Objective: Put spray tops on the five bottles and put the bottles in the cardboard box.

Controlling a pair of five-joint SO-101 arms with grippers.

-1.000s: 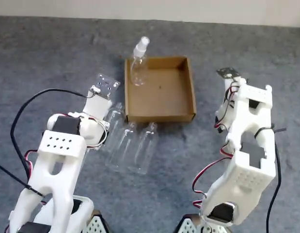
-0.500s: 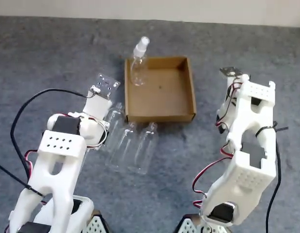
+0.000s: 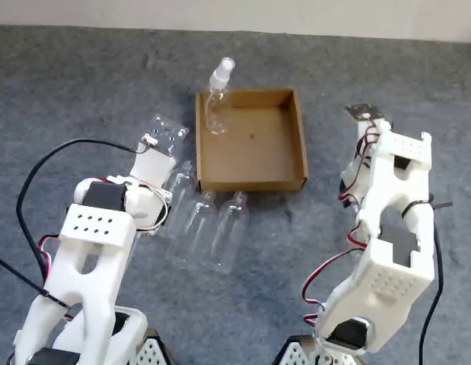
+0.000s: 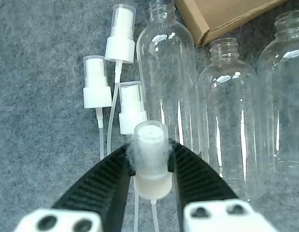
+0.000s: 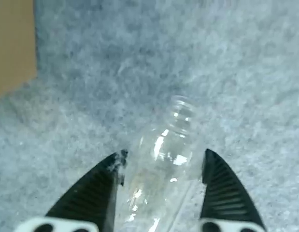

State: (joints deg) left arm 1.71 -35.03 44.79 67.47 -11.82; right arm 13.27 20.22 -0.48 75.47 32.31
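Spray top (image 4: pixel 150 166) pinched between the jaws of the left gripper (image 4: pixel 149 149), above grey carpet (image 3: pixel 83 84). Three loose spray tops (image 4: pixel 97 89) lie on the carpet just beyond it. Beside them, three uncapped bottles (image 3: pixel 198 220) lie side by side, necks toward the cardboard box (image 3: pixel 302 144). One capped bottle (image 3: pixel 217 103) rests at the box's back-left corner. Right gripper (image 5: pixel 163 158), right of the box, clasps an open-necked bottle (image 5: pixel 161 181).
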